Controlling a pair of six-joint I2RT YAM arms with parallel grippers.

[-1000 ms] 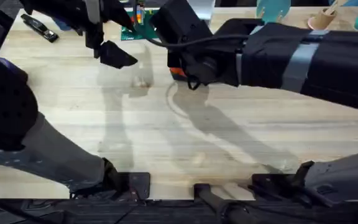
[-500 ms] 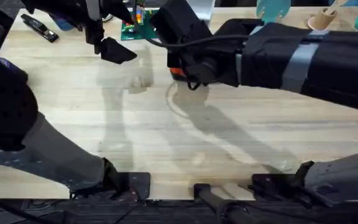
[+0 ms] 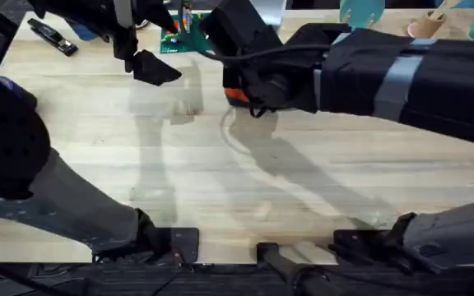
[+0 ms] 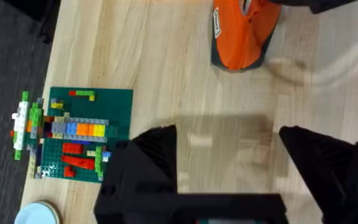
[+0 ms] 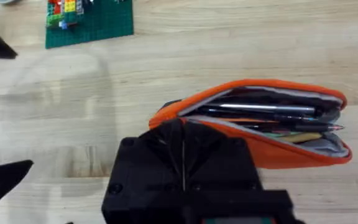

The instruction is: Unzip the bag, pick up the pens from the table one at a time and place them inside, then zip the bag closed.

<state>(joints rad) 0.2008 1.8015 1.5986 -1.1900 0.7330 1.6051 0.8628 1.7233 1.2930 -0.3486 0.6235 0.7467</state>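
On table, open bag lies just beyond right fingers.

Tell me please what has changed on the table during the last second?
The left gripper drifted slightly away from the arms' bases, toward the green brick plate, staying open and empty. The right gripper stayed at the open bag, which did not move.

Both arms are mostly matte black. The right arm is bulky, wrapped in dark fabric with a grey band around it, and a thin black cable loops along its wrist. The left gripper has wedge-shaped black fingers. The right gripper has a boxy, faceted black housing.
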